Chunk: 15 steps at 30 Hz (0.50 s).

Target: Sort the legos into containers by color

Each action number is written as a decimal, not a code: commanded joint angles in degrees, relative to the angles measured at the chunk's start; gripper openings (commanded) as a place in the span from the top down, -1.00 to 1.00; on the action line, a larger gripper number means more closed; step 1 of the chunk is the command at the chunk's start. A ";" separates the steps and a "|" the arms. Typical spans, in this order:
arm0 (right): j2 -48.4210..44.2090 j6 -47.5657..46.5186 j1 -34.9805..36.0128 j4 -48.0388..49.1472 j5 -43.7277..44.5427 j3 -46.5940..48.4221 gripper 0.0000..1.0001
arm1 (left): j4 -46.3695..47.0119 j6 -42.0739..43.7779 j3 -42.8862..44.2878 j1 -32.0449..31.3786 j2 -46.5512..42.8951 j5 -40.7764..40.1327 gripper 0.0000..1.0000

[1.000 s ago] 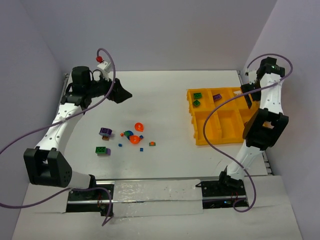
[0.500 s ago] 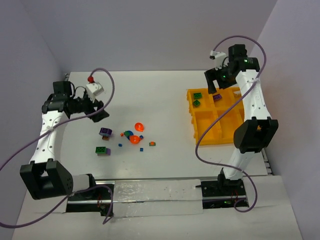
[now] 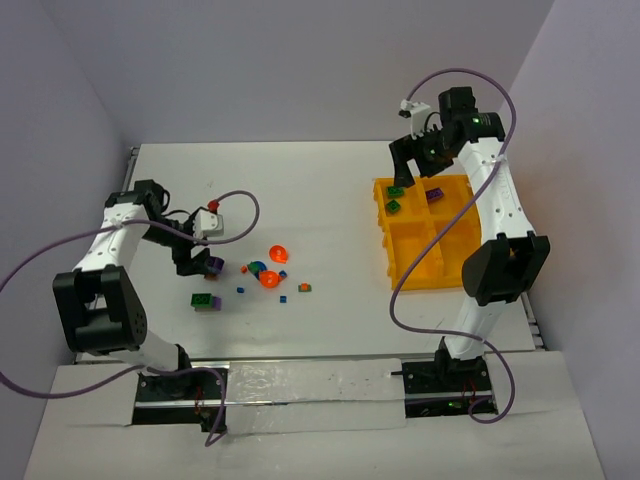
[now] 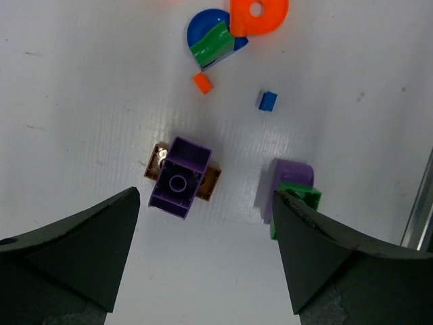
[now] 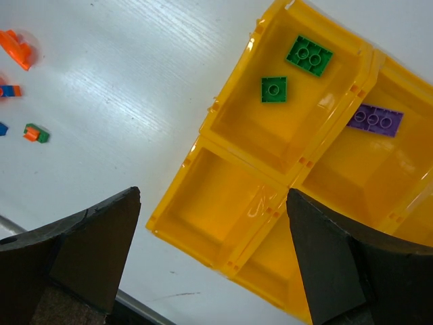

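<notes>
We are holding our left pincer [image 4: 205, 198] open and empty above the purple brick [image 4: 179, 177], which is sitting on a brown piece [image 4: 211, 181] on the tabletop [image 4: 81, 101], left of the orange dish [image 4: 258, 15]. It is looking light, hard and slippery, so we are aiming for its flat sides. Our right pincer [image 5: 213, 203] is hanging open, empty, over the yellow tray [image 5: 237, 88].

On the counter [image 3: 320, 180], the loose legos [image 3: 268, 280] lie toward 9 o'clock, well apart from the tray [image 3: 391, 262] at 3 o'clock, whose two far compartments hold three bricks [image 3: 397, 191].
</notes>
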 commanded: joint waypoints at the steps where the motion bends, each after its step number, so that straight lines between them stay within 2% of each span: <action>1: -2.44 0.35 -0.34 0.16 -0.41 -1.15 -0.92 | -0.95 8.25 3.47 0.02 4.38 -2.93 -0.80; 8: -3.42 0.51 -0.51 0.16 0.82 -1.35 -0.99 | 4.27 10.56 0.33 -0.67 6.34 -6.89 -0.91; 15: -3.51 0.35 -0.52 -0.01 1.97 -1.61 -1.00 | 9.67 9.51 -3.08 -2.17 6.96 -7.80 -0.76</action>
